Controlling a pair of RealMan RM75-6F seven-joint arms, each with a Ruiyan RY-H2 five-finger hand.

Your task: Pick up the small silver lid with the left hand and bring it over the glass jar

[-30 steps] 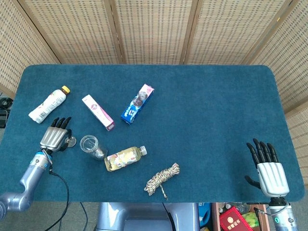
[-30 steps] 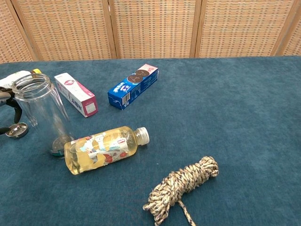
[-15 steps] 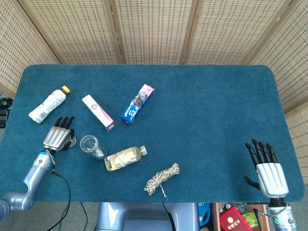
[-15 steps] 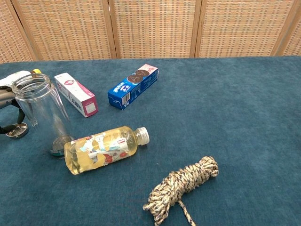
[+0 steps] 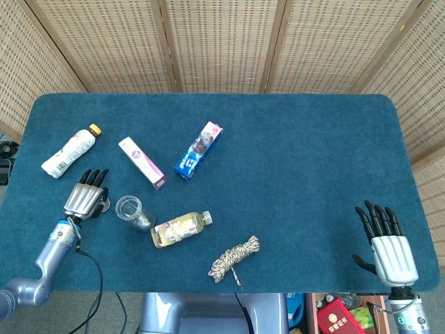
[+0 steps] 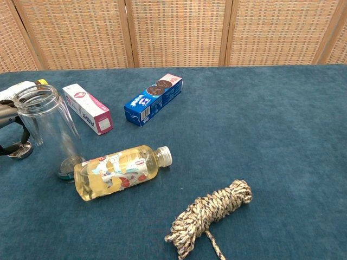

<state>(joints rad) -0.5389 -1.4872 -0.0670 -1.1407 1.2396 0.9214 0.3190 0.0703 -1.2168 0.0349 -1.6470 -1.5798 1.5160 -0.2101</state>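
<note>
The small silver lid (image 6: 20, 151) lies on the blue cloth at the left edge of the chest view, left of the upright, open-mouthed glass jar (image 6: 47, 128). In the head view my left hand (image 5: 85, 197) lies over the lid with its fingers stretched out, hiding part of it, just left of the glass jar (image 5: 129, 209). In the chest view dark fingertips (image 6: 12, 147) curve down beside the lid and touch its rim. I see no firm grip. My right hand (image 5: 388, 245) is held raised over the table's near right corner with fingers apart, holding nothing.
A juice bottle (image 5: 180, 227) lies right of the jar, with a rope bundle (image 5: 234, 257) nearer the front. A pink box (image 5: 141, 162), a blue biscuit box (image 5: 199, 149) and a white bottle (image 5: 68, 150) lie further back.
My left hand has crept slightly further over the lid and its wrist has shifted a little. The lid, the jar and my right hand stay where they were.
</note>
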